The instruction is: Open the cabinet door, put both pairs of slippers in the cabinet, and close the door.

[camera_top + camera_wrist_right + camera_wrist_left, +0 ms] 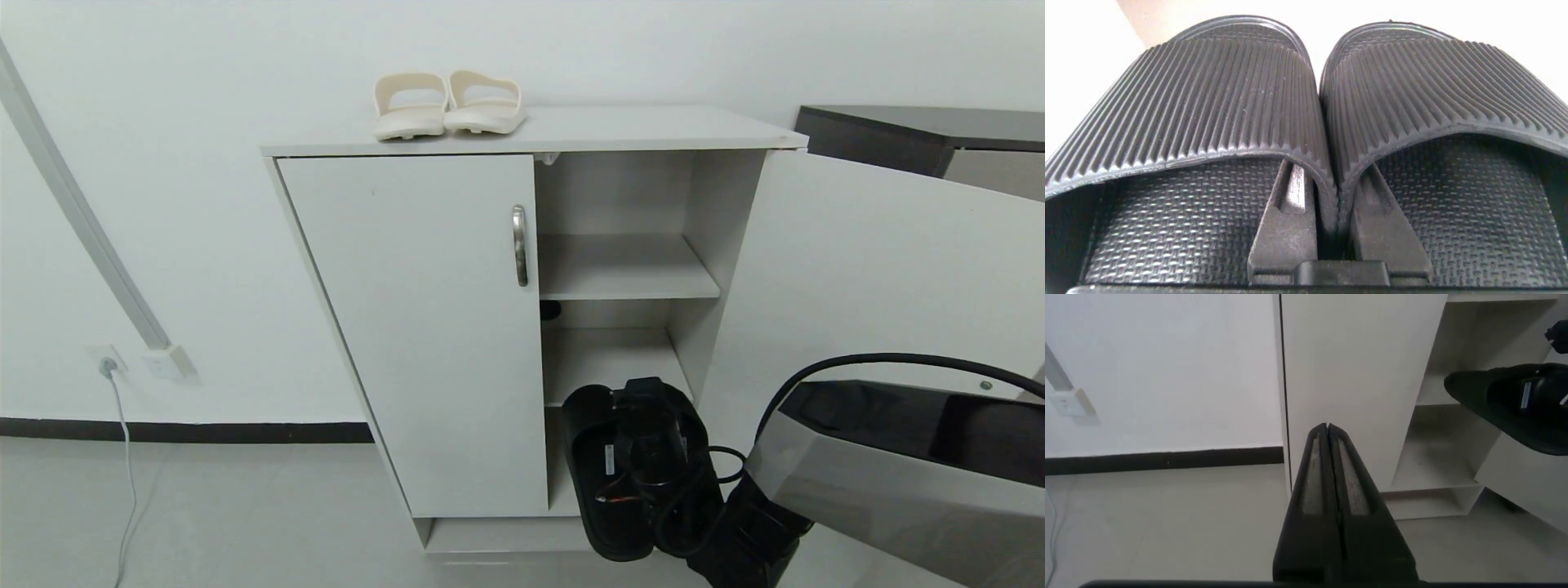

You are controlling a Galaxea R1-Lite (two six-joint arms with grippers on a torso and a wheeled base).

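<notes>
Head view: you have the pair of black ribbed rubber slippers (588,490) at the lower opening of the white wooden cabinet (408,327), toes toward the shelves, label print unreadable. Right door (865,269) is swung wide; cream foam slippers (449,104) sit on top. Left wrist view: left gripper (1327,433) has its fingers together. Right wrist view: right gripper (1327,216) is clamped on both inner straps.

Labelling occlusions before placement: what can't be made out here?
Head view: closed white cabinet door hides the left half's inside; small dark object at its edge is unidentifiable.
Head view: black ribbed rubber slippers cover most of the bottom shelf.
Right wrist view: their straps hide the right gripper's fingertips.
</notes>
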